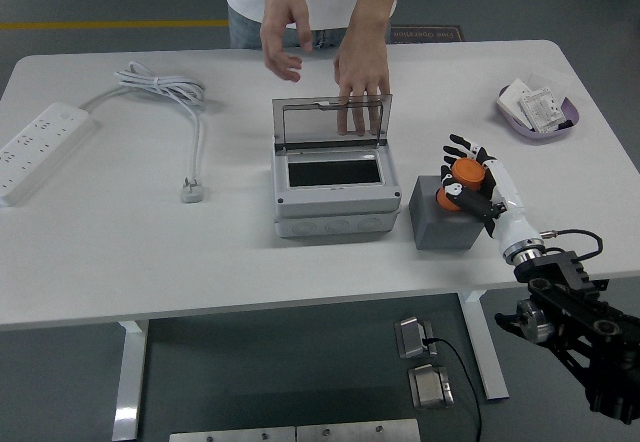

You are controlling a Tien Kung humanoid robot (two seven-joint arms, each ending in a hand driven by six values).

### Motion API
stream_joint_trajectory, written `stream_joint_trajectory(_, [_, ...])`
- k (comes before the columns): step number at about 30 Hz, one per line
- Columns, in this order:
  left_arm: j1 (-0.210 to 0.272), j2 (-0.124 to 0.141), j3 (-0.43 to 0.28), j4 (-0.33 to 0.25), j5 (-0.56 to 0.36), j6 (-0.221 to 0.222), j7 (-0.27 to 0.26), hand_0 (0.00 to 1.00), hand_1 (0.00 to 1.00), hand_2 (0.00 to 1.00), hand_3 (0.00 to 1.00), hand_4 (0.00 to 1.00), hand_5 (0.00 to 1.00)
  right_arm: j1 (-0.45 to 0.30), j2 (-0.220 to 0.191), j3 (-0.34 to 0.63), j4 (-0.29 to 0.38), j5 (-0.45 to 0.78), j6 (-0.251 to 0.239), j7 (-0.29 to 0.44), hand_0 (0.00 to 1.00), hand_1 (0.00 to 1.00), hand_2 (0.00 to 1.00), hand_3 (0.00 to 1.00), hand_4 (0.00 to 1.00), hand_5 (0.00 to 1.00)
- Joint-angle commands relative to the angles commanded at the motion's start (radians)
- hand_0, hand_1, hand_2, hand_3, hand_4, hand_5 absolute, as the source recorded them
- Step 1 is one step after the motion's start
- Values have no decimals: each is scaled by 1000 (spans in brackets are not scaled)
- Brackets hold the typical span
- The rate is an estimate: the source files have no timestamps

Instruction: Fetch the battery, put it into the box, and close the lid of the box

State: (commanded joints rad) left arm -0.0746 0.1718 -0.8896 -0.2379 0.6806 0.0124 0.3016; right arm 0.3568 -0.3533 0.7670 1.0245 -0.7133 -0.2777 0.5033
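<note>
Orange battery (462, 175) between the right hand (478, 187) fingers should lift straight off the grey block (446, 224) before crossing to the box (334, 184).

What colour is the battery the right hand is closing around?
Orange, seen in the head view: the battery sits between the right hand's fingers.

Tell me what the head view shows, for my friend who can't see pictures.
The robot's right hand is closing around an orange battery on top of a grey block, beside a grey box. A person's hand holds the box's clear lid upright; their other hand is lifted away.
</note>
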Motion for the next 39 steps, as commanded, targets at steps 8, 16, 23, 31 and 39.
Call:
stream_joint_trajectory(8, [0,0,-1,0,1,1,0,668,711,672,625,628,213,1,-1,6,6,-5,-2,-3,781,658,450,678,211,2])
stream_joint_trajectory(16, [1,0,-4,0,6,2,1,669,711,672,624,627,213,1,-1,8,5,0,5,-7,778,642,397,642,247,2])
stream_joint_trajectory(23, [1,0,-5,-1,6,3,1,668,712,672,624,627,213,1,-1,10,5,2,13,-12,777,649,432,347,289,2])
stream_joint_trajectory(31, [1,0,-5,-1,8,3,1,669,712,672,624,627,212,5,-1,17,8,1,15,-11,781,652,468,279,253,2])
stream_joint_trajectory(39, [2,0,-6,-1,9,4,1,670,712,673,624,627,213,8,-1,19,9,-3,6,-5,782,653,443,271,205,2])
